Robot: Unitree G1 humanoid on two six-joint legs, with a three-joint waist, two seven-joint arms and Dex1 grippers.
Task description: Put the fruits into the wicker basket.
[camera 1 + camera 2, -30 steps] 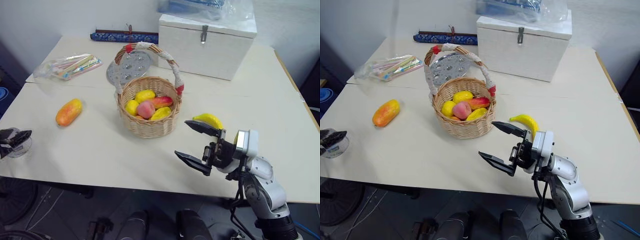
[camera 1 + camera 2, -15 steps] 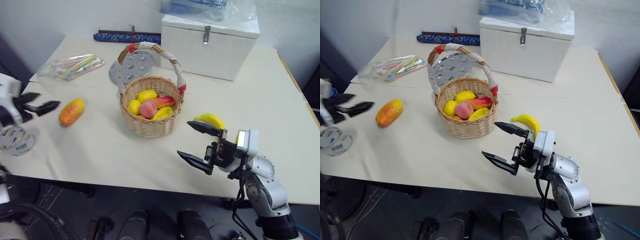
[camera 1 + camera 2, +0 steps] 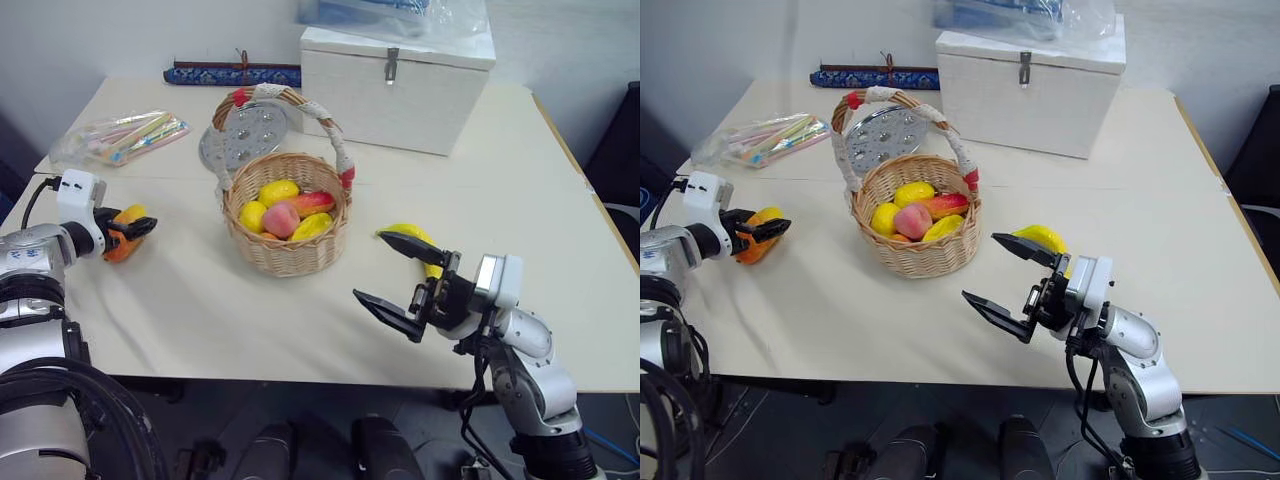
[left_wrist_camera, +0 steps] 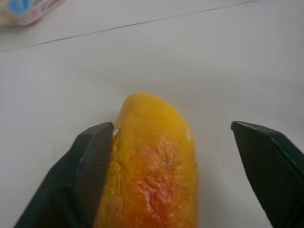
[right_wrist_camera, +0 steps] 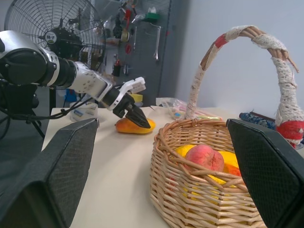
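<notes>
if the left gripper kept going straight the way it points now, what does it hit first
The mango. It lies on the table right between the open fingers of the left gripper, one finger already beside it, so going on would likely push the fruit further in between them.

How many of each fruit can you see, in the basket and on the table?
Lemons: 3
Peach: 1
Red-orange fruit in the basket: 1
Mango: 1
Banana: 1
Total: 7 fruits
</notes>
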